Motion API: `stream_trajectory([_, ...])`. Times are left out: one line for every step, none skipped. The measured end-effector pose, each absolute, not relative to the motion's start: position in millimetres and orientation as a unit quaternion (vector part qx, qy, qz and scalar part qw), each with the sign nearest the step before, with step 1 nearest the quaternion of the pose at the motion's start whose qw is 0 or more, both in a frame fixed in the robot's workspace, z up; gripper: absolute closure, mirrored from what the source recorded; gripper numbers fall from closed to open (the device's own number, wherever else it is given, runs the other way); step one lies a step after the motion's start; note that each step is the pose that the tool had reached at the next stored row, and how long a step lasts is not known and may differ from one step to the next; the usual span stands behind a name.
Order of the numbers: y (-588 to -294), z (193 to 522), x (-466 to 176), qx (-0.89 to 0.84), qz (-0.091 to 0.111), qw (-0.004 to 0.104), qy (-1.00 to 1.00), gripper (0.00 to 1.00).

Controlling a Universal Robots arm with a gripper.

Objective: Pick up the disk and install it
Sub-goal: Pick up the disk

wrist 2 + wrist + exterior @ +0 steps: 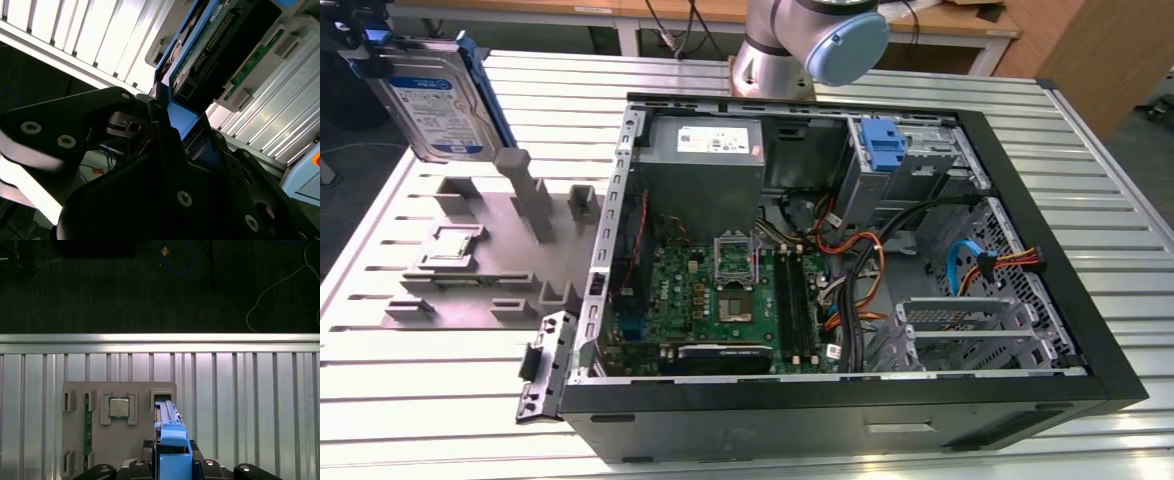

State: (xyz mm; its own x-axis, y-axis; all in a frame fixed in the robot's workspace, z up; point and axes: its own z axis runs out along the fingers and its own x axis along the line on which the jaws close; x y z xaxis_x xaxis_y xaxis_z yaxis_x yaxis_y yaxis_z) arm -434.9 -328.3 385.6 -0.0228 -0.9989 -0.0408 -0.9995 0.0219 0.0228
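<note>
Rises from the edge of the table (440, 400) at the top of the exterior view as a grey arm (781, 40) with a blue-capped joint. Reaches out near the table's corner at the exterior view's left, held high. Grips the disk (438, 100) by its blue rail, black gripper (175, 467) fingers (115, 102) clamped tight.

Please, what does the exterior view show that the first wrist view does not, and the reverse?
Exterior view: the open computer case with its motherboard, and the printed label of the disk. First wrist view: the dark floor with cables, beyond the slatted table. Both: the disk held in the gripper, the grey fixture and that table.
</note>
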Motion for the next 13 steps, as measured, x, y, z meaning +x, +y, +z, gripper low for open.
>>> stream_trajectory([-328.3, 385.9, -434.9, -0.699, 0.022, 0.007, 0.715, 0.64])
stream_trajectory([-328.3, 386.1, -434.9, -0.699, 0.022, 0.007, 0.715, 0.64])
stream_trajectory([-328.3, 386.9, -434.9, -0.699, 0.022, 0.007, 0.715, 0.64])
stream_trajectory([-328.3, 387.8, -434.9, -0.699, 0.022, 0.007, 0.715, 0.64])
stream_trajectory([-328.3, 387.9, -434.9, -0.699, 0.022, 0.007, 0.715, 0.64])
stream_trajectory([-328.3, 388.1, -434.9, -0.699, 0.022, 0.007, 0.715, 0.64])
stream_trajectory([-328.3, 388.4, -434.9, -0.699, 0.022, 0.007, 0.715, 0.64])
stream_trajectory([-328.3, 388.7, -434.9, -0.699, 0.022, 0.007, 0.715, 0.64])
stream_trajectory([-328.3, 388.9, -434.9, -0.699, 0.022, 0.007, 0.715, 0.64])
stream_trajectory([-328.3, 389.2, -434.9, -0.699, 0.022, 0.007, 0.715, 0.64])
stream_trajectory([-328.3, 389.5, -434.9, -0.699, 0.022, 0.007, 0.715, 0.64])
stream_trajectory([-328.3, 389.8, -434.9, -0.699, 0.022, 0.007, 0.715, 0.64])
stream_trajectory([-328.3, 390.1, -434.9, -0.699, 0.022, 0.007, 0.715, 0.64])
